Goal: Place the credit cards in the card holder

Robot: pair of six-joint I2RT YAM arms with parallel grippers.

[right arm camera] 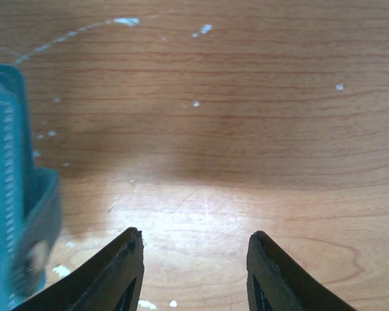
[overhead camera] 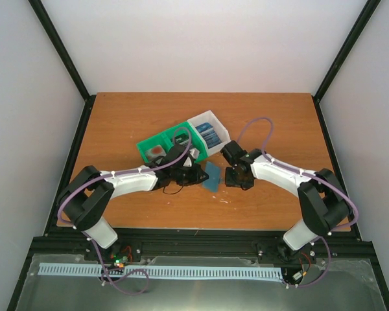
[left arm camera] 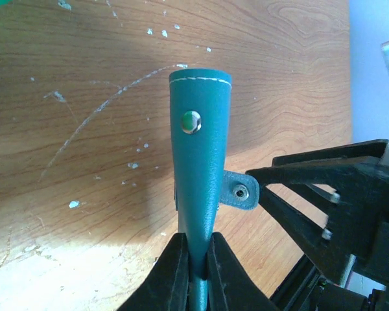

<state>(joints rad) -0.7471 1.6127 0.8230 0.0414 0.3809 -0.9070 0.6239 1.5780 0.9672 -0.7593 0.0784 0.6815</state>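
Note:
The teal card holder [left arm camera: 198, 149] stands on edge just above the wood, its snap tab [left arm camera: 238, 191] sticking out to the right. My left gripper [left arm camera: 198, 249] is shut on its lower end; from above, the card holder [overhead camera: 212, 175] juts out of the left gripper [overhead camera: 193, 173] toward the right arm. My right gripper [right arm camera: 194, 246] is open over bare wood with nothing between its fingers, and the card holder [right arm camera: 10, 188] is at its left. The right gripper [overhead camera: 235, 177] sits just right of the holder. Credit cards [overhead camera: 207, 136] with blue designs lie in the white bin.
A green bin [overhead camera: 144, 146] with something reddish inside stands behind the left gripper, and the white bin [overhead camera: 219, 124] adjoins it on the right. The right gripper's black frame [left arm camera: 330, 214] fills the right of the left wrist view.

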